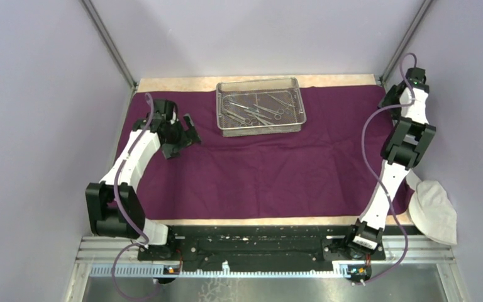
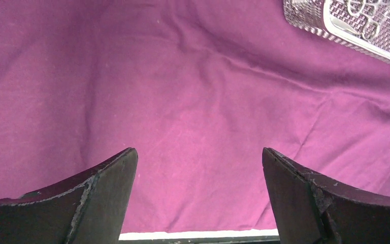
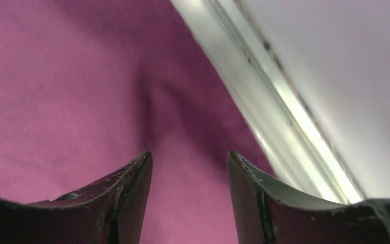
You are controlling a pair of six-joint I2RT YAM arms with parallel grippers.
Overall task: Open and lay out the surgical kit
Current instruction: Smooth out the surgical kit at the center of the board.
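Left hand (image 2: 198,150) gapes over bare purple wrap (image 2: 183,81); tray (image 1: 261,128) at far edge.

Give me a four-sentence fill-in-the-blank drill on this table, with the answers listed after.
1. The wrap spread under the wire-mesh tray is ____ in colour.
2. The steel instruments lie ____ the tray.
3. The left gripper hangs over the wrap with its jaws ____.
4. The crumpled cloth beside the right arm's base is ____.

Missing words: purple; inside; open; white.
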